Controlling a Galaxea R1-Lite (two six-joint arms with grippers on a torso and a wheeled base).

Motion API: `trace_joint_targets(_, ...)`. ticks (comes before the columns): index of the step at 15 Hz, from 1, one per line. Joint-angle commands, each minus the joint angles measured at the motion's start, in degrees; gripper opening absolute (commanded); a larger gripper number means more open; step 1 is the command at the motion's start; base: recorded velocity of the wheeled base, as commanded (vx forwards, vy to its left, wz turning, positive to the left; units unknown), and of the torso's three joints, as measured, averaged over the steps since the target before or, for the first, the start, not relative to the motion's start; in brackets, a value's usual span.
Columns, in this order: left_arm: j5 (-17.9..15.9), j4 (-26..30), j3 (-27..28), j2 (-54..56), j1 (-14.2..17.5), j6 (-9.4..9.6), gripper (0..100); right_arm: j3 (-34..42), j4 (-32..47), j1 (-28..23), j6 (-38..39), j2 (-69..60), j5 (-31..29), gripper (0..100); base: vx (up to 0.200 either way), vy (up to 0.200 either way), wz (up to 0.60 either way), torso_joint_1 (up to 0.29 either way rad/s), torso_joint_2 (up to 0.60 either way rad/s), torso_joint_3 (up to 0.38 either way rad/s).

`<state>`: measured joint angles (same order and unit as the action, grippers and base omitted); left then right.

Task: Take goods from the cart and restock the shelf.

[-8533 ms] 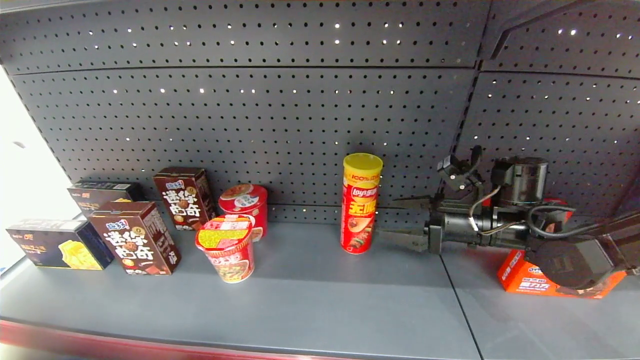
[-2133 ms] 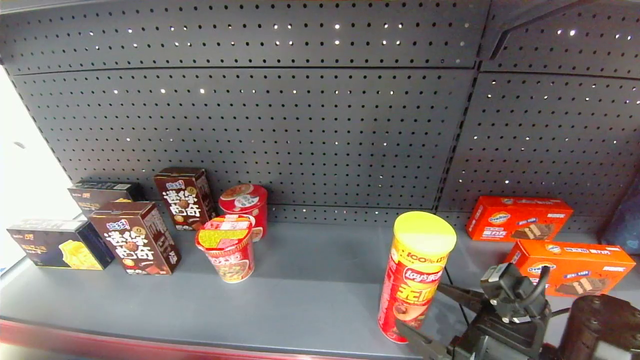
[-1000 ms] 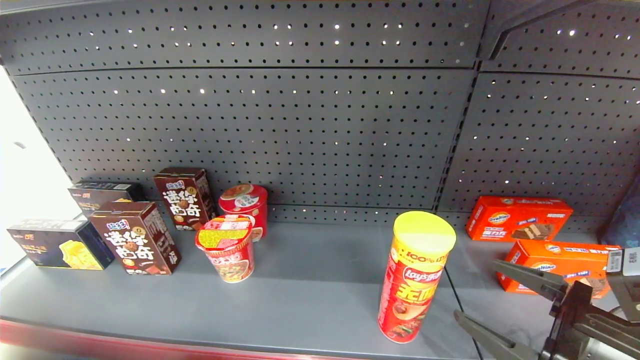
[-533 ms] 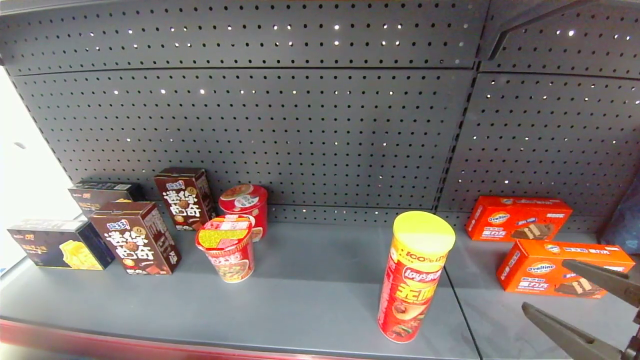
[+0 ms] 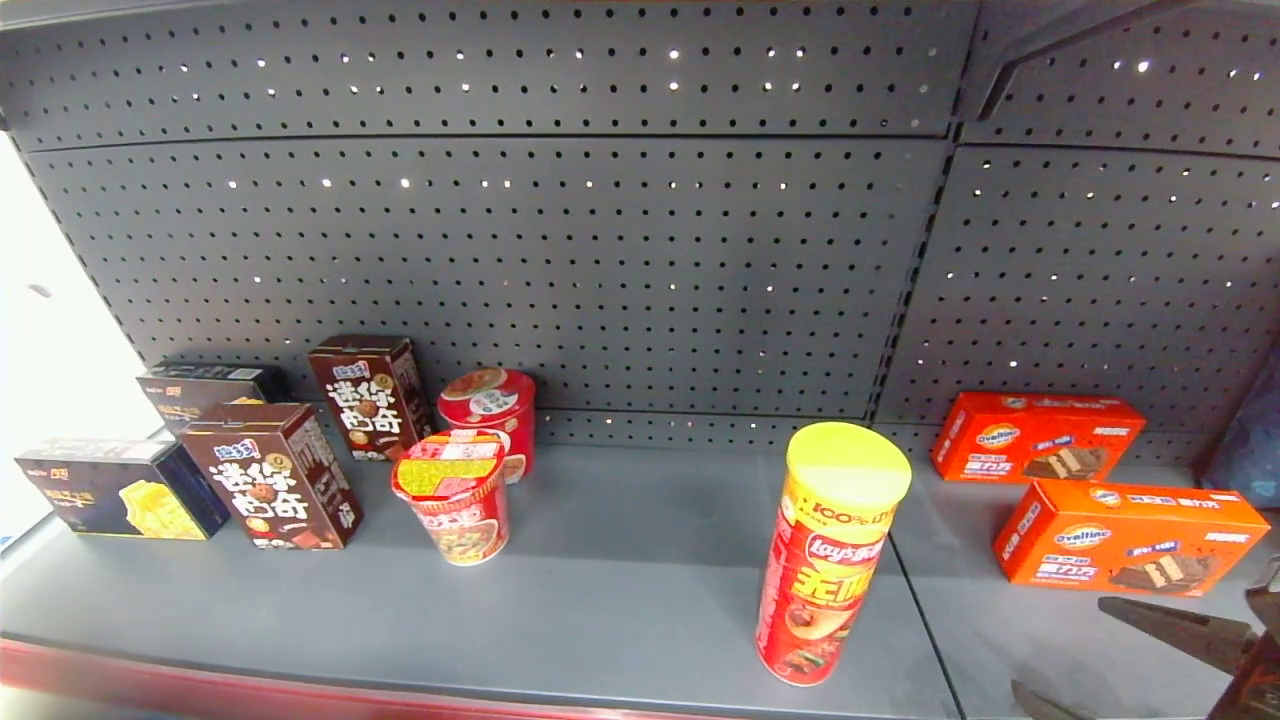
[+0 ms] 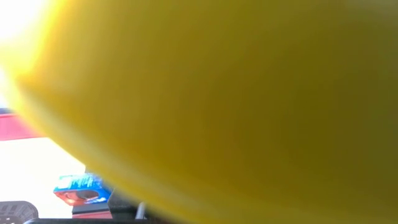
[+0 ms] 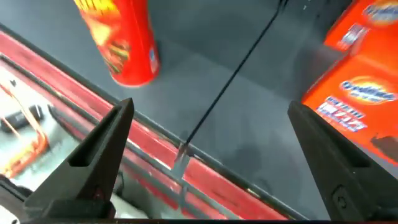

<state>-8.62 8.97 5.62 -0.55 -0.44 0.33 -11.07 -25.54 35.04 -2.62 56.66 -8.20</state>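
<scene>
Red chip can stands upright near the front edge of the shelf, so I judge that item stocked, while my right gripper hangs nearby, fingers spread and empty, more restocking likely left.

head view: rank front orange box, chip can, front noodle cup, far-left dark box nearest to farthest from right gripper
1. front orange box, beside the right gripper
2. chip can, middle
3. front noodle cup, left half
4. far-left dark box, left end
</scene>
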Motion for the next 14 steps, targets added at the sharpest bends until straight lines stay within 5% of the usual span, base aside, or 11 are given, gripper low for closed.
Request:
trace_joint_targets(1, 0.01, -0.01, 0.01, 0.02, 0.0, -0.07, 0, -0.71, 0.05, -0.32, -0.02, 6.8, -0.32, 100, 0.0, 0.0, 0.0, 0.0, 0.0, 0.0)
trace_joint_targets(14, -0.26, -0.18, 0.01, 0.02, 0.0, -1.21, 0, -13.1, -0.83, -1.37, -2.21, 25.25, -0.76, 100, 0.0, 0.0, 0.0, 0.0, 0.0, 0.0)
